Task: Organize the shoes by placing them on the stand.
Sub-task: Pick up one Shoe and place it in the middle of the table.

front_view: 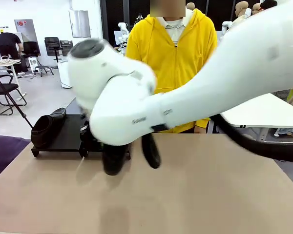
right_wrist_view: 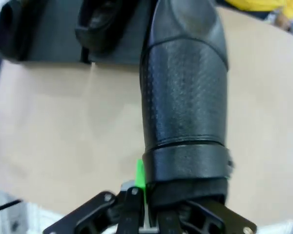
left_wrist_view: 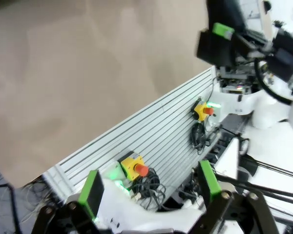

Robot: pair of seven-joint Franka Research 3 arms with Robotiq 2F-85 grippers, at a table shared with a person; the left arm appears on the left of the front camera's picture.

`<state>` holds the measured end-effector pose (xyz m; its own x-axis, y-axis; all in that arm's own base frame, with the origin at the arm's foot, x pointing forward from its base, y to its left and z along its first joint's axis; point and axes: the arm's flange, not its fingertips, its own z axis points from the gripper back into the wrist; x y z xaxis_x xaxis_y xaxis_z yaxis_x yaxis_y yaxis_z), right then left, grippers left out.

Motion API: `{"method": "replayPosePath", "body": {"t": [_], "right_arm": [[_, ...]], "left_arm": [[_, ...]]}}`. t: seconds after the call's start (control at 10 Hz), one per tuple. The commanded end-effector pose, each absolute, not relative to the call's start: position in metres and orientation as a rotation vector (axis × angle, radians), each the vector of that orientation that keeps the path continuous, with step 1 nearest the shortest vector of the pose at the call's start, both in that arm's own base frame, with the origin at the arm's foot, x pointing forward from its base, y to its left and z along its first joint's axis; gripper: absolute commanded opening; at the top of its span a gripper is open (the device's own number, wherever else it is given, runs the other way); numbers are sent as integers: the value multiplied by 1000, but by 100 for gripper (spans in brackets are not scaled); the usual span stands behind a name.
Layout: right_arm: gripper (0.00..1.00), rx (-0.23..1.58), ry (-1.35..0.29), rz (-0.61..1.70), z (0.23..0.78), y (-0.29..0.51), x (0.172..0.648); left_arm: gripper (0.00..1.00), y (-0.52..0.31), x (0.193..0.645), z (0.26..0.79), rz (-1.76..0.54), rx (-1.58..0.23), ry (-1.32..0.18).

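Stand (front_view: 68,134): low black platform on the brown table (front_view: 195,195), at the far left end as seen from the robot's side, in front of the person in the yellow hoodie (front_view: 173,53).
Shoe on the stand's left end (front_view: 46,127): black loafer resting on the platform.
Second shoe (right_wrist_view: 100,22): on the stand, just right of the first one in the right wrist view.
Held shoe (right_wrist_view: 185,97): black, grained leather, its heel end at the gripper and its toe reaching toward the stand's front edge; it hangs above the table just in front of the stand.
Right gripper (right_wrist_view: 151,214): clenched on the held shoe's heel end, one green pad pressed to its side; the white right arm (front_view: 185,92) sweeps across toward the stand.
Left gripper (left_wrist_view: 151,187): released, green pads spread wide, nothing between them; it hangs off the table's near edge, well away from the stand, over a ribbed grey panel (left_wrist_view: 151,131) with yellow stop buttons (left_wrist_view: 134,165).
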<state>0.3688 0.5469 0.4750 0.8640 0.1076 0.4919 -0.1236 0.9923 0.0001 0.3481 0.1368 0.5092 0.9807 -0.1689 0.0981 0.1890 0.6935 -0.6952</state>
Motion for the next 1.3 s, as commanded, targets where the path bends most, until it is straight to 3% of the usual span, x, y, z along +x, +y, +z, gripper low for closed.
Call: {"method": "replayPosePath", "body": {"t": [0.0,0.3,0.4,0.5,0.7,0.9,1.2], "right_arm": [[0,47,-576,141,487,619,402],[0,89,-530,94,501,571,387],[0,178,-278,105,506,563,368],[0,181,-243,104,519,542,346],[0,-15,-125,42,535,505,312],[0,-106,-30,28,513,490,298],[0,26,-22,46,466,469,319]], "left_arm": [[100,139,345,509,-214,-773,-24],[100,139,345,509,-214,-773,-24],[100,139,345,509,-214,-773,-24],[100,139,345,509,-214,-773,-24],[100,139,345,509,-214,-773,-24],[100,139,345,509,-214,-773,-24],[100,139,345,509,-214,-773,-24]]}}
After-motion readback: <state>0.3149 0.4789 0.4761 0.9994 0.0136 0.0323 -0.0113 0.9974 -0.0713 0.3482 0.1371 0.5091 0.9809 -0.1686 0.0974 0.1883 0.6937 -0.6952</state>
